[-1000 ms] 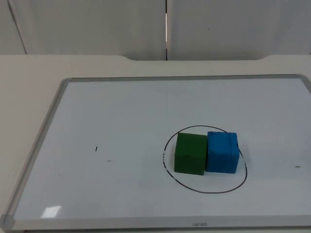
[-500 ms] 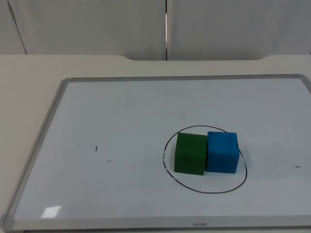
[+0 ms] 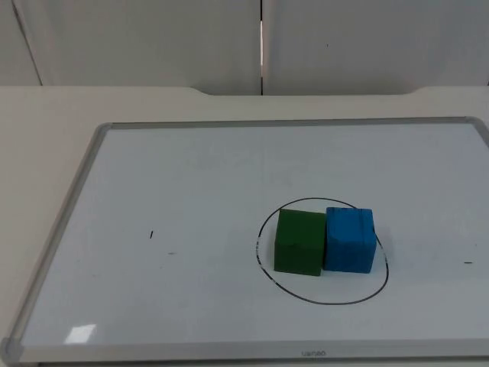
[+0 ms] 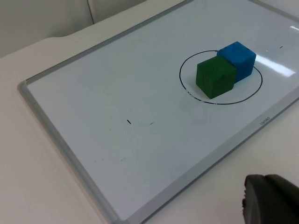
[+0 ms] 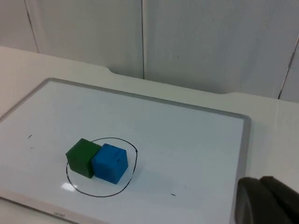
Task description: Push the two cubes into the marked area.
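Observation:
A green cube (image 3: 299,242) and a blue cube (image 3: 350,240) stand touching side by side, green on the left, inside a black drawn circle (image 3: 328,301) on the whiteboard (image 3: 191,176). The left wrist view has the green cube (image 4: 216,77) and blue cube (image 4: 237,58) far ahead, with a black part of my left gripper (image 4: 271,198) held back off the board's edge. From the right wrist view the green cube (image 5: 83,157) and blue cube (image 5: 110,163) sit well away from my right gripper (image 5: 266,200), which hangs off the board's right side. The left arm waits while the right arm moves.
The whiteboard has a raised grey frame (image 3: 76,191) all round and lies on the white table (image 3: 46,115). Small pen marks (image 3: 151,235) sit left of the circle. The grey partition wall (image 3: 153,38) closes the back.

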